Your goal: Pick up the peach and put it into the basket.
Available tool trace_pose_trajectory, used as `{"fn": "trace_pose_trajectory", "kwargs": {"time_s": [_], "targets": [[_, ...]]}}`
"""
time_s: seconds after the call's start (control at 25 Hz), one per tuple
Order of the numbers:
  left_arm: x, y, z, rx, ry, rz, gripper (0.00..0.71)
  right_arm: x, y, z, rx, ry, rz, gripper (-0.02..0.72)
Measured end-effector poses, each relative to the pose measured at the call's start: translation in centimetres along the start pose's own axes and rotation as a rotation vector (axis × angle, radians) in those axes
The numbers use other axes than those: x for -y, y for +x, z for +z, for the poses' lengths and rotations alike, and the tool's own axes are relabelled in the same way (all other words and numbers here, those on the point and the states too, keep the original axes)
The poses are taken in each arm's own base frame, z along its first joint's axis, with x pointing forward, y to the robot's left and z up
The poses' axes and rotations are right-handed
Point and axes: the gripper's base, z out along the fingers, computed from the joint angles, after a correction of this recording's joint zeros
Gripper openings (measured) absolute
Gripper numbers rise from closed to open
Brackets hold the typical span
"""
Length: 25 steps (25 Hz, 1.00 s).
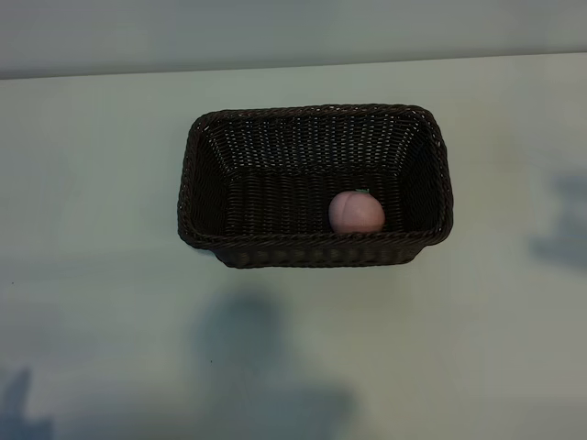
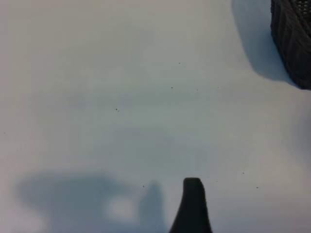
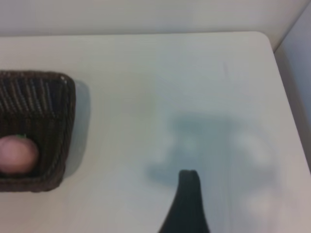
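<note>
The peach (image 1: 356, 212), small, round and pale pink, lies inside the dark-brown wicker basket (image 1: 312, 112), against its near wall toward the right end. Neither arm shows in the exterior view. In the left wrist view only one dark finger (image 2: 192, 206) of the left gripper shows, over bare table, with a corner of the basket (image 2: 294, 39) far off. The right wrist view shows one dark finger (image 3: 188, 201) of the right gripper above the table, off to the side of the basket (image 3: 34, 97), where the peach (image 3: 17, 154) rests. Nothing is held by either gripper.
The white table (image 1: 110, 275) spreads around the basket, with soft shadows of the arms on it. Its far edge meets a pale wall (image 1: 275, 32). The right wrist view shows the table's rounded corner (image 3: 262, 39).
</note>
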Motion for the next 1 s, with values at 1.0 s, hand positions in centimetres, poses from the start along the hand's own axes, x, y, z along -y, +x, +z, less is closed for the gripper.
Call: {"fn": "trace_pose_trajectory", "kwargs": {"time_s": [1.0], "targets": [[0.0,0.0,0.0,0.0,0.0,0.0,0.592,-0.2,14.3,-1.0,0.142,0.002,-0.003,0.582]]}}
